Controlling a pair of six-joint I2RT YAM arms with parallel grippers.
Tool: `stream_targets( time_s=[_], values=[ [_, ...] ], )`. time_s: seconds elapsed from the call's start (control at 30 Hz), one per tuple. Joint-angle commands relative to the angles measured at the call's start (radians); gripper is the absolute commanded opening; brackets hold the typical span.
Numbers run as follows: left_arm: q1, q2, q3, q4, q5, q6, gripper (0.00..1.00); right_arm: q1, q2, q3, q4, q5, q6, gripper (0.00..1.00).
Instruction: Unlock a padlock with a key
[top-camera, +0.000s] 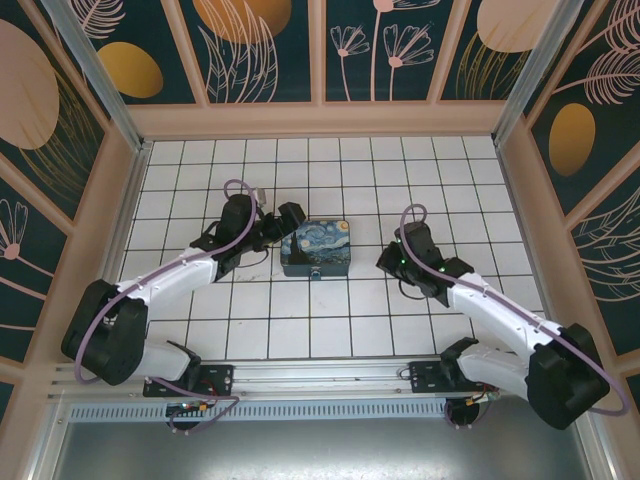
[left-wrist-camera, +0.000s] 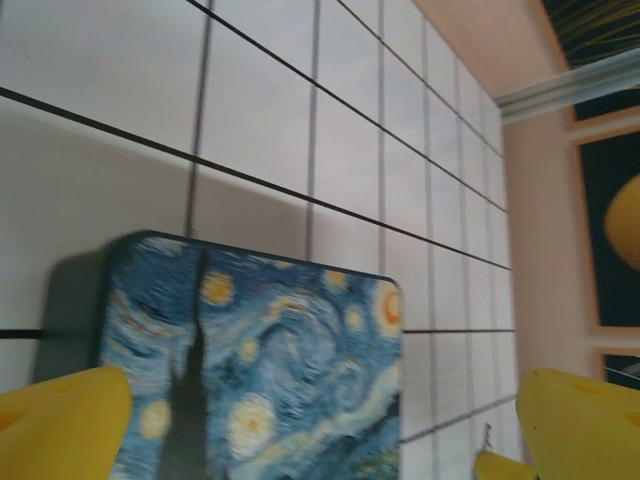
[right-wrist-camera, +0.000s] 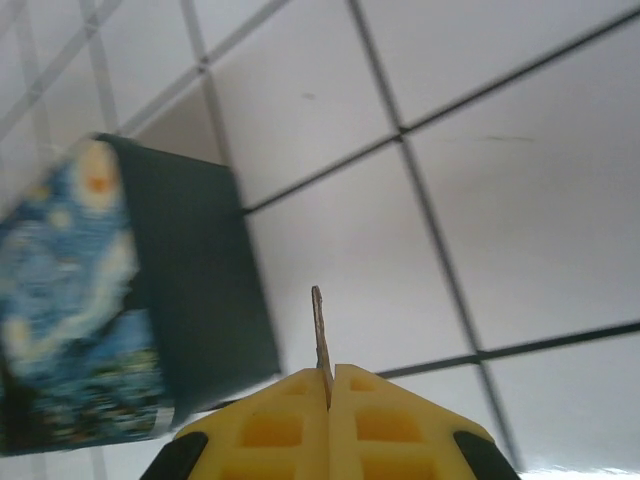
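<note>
- Key (right-wrist-camera: 319, 330): my right jaws are pressed together on its lower end. The thin blade sticks out forward past the yellow fingers (right-wrist-camera: 400, 415), so the tip is free to enter a keyhole.
- My left jaws are spread wide above the starry box (left-wrist-camera: 270, 370), I think ready to take the key from my right jaws.
- Padlock (top-camera: 318, 274): I judge it is the small dark thing at the near edge of the box, on its front. It is too small to be sure.
- The key is apart from the padlock, to the right of the box.
</note>
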Motion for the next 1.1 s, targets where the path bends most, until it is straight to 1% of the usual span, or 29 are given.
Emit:
stream_targets(
  time_s=[0.0, 0.1, 0.27, 0.33, 0.5, 0.63, 0.83, 1.07],
  values=[
    [-0.003, -0.044, -0.024, 0.125, 0.105, -0.133, 0.97, 0.007, -0.04, 0.038, 0.197, -0.093, 0.055, 0.0],
    [-0.002, -0.06, -0.046, 0.204, 0.142, -0.252, 0.95, 0.009, -0.049, 0.038, 0.327, -0.12, 0.11, 0.0],
    [-0.003, -0.06, -0.096, 0.407, 0.181, -0.487, 0.9, 0.023, -0.033, 0.022, 0.561, -0.108, 0.208, 0.0],
    [-0.004, -0.046, -0.113, 0.501, 0.191, -0.587, 0.84, 0.039, -0.014, 0.008, 0.681, -0.088, 0.245, 0.0],
    [-0.004, 0.001, -0.124, 0.681, 0.209, -0.764, 0.71, 0.091, 0.057, -0.005, 0.911, -0.011, 0.306, 0.0],
    [-0.004, 0.04, -0.131, 0.824, 0.206, -0.887, 0.67, 0.141, 0.118, -0.001, 1.059, 0.062, 0.327, 0.0],
    [-0.004, 0.065, -0.135, 0.918, 0.185, -0.979, 0.64, 0.197, 0.226, 0.01, 1.235, 0.121, 0.351, 0.0],
    [-0.006, 0.066, -0.126, 0.941, 0.179, -1.012, 0.62, 0.238, 0.333, 0.028, 1.389, 0.161, 0.379, 0.0]
  ],
)
